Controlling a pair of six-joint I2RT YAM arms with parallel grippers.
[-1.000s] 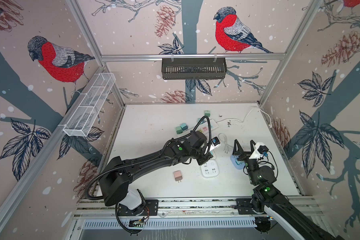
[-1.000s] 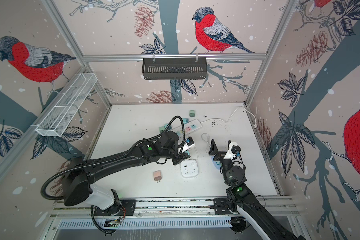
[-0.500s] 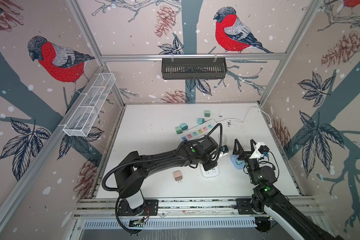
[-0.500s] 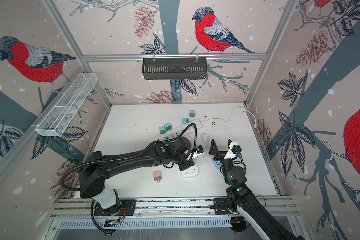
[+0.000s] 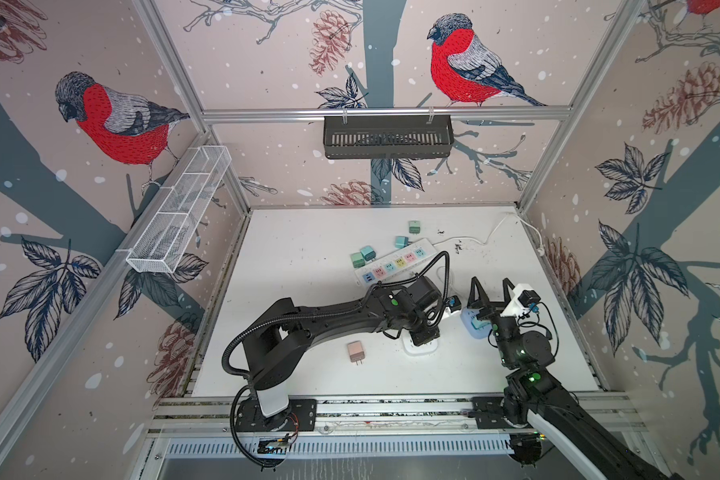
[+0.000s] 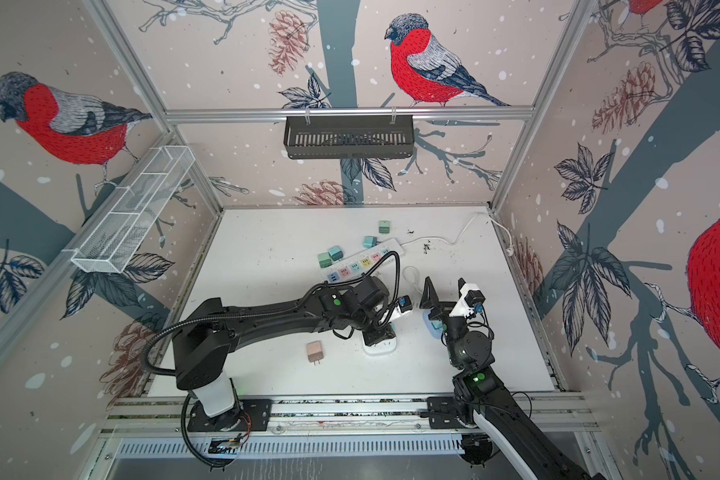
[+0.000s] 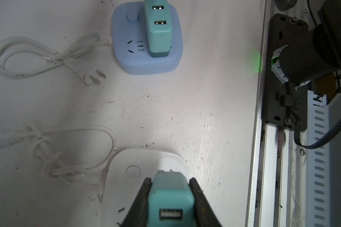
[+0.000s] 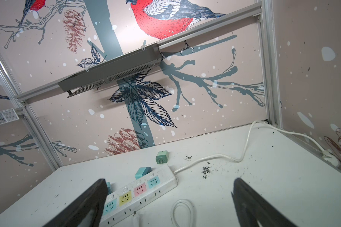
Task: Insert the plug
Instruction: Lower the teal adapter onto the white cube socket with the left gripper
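The left end effector [image 7: 170, 179], squeezing the teal plug [image 7: 170, 198], had come nearer, over the white socket [image 7: 156, 157], ready to push; the right end effector [image 8: 169, 182] hung open, empty.

table [image 5: 308, 291]: white socket [image 7: 118, 176], strip [image 5: 395, 262], perhaps pink charger [image 5: 356, 351].

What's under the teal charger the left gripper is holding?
The white socket block, its button showing beside the teal charger. Charger and fingers cover the socket holes, so prong alignment can't be seen.
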